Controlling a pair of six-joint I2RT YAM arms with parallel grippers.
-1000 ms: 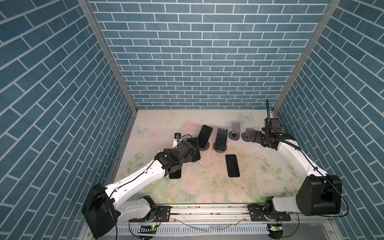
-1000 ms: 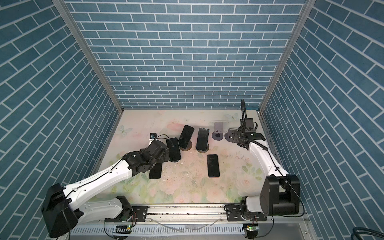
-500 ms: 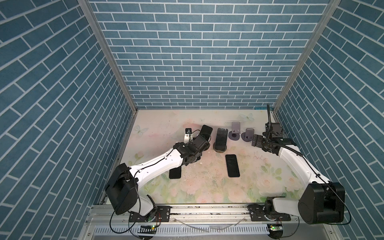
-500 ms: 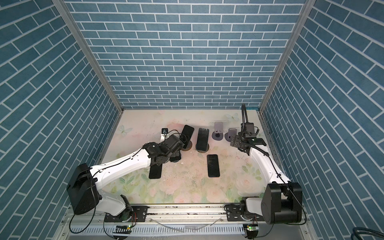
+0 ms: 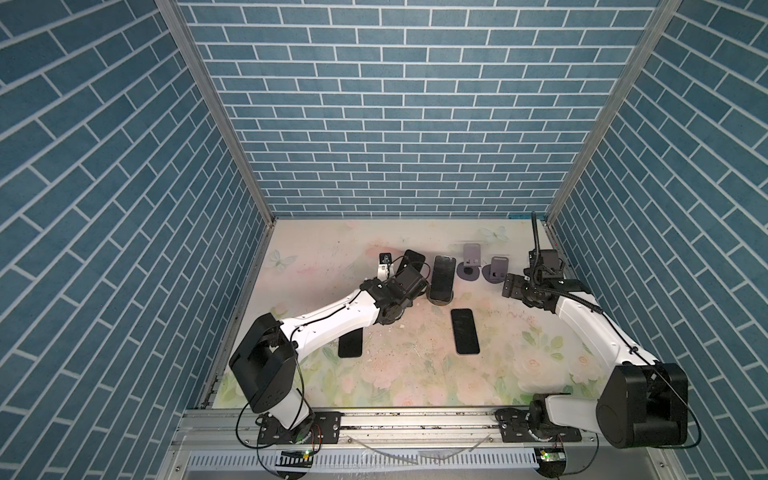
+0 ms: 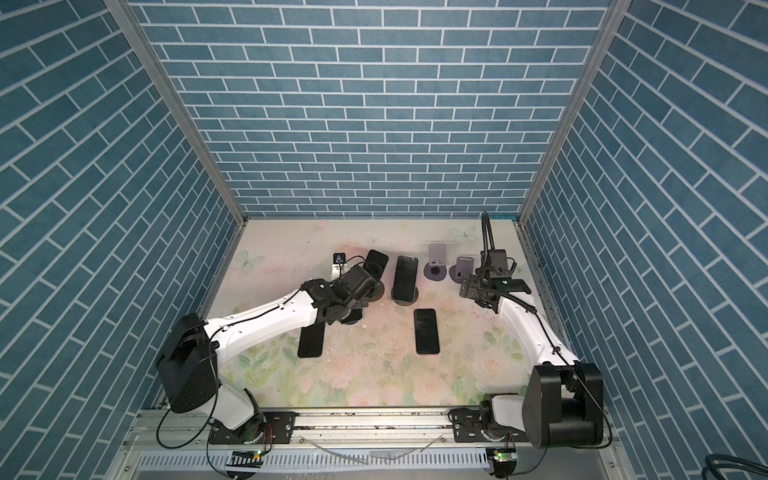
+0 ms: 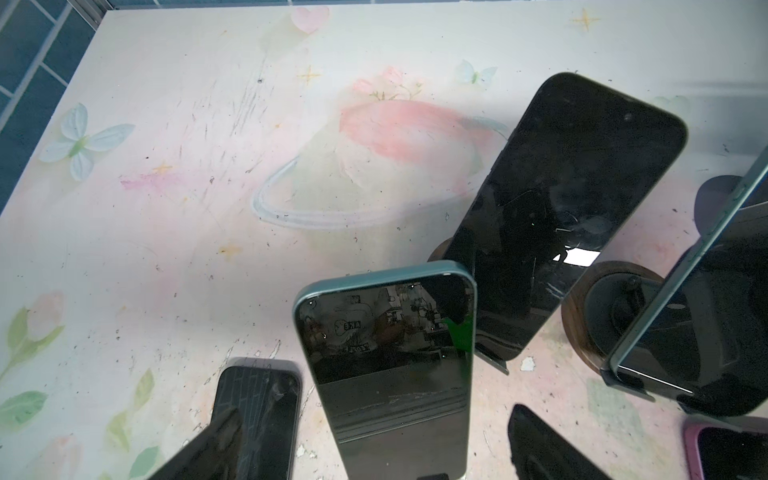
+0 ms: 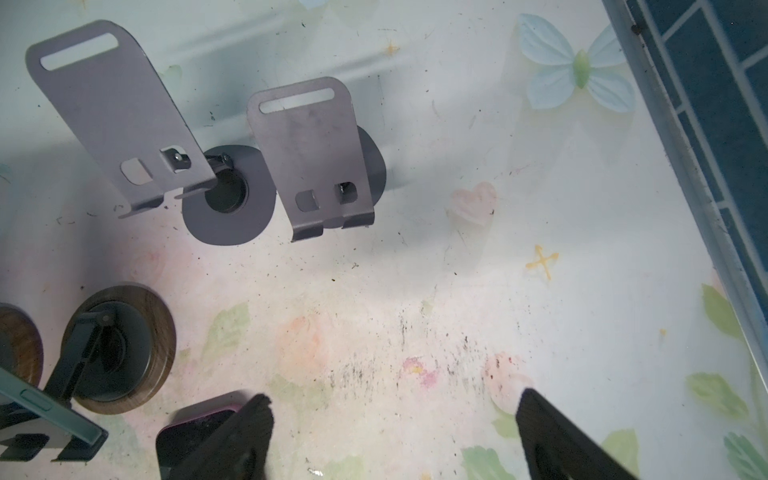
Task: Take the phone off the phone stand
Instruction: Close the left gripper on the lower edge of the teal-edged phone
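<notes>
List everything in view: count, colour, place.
Black phone: one, black, propped on stand, back centre.
Teal-edged phone: one, teal rim, propped on stand beside it.
Teal phone: one, teal rim, upright nearby, stand hidden.
Pink-edged phone: one, pink rim, flat mid-table.
Dark phone: one, black, flat, left side.
Wooden stands: two seen, brown bases, under propped phones.
Grey stands: two, grey, empty, back right.
Table: one, pale floral.
Walls: three, blue brick.
Left gripper: one, black, open astride teal phone.
Right gripper: one, black, open, empty, near grey stands.
</notes>
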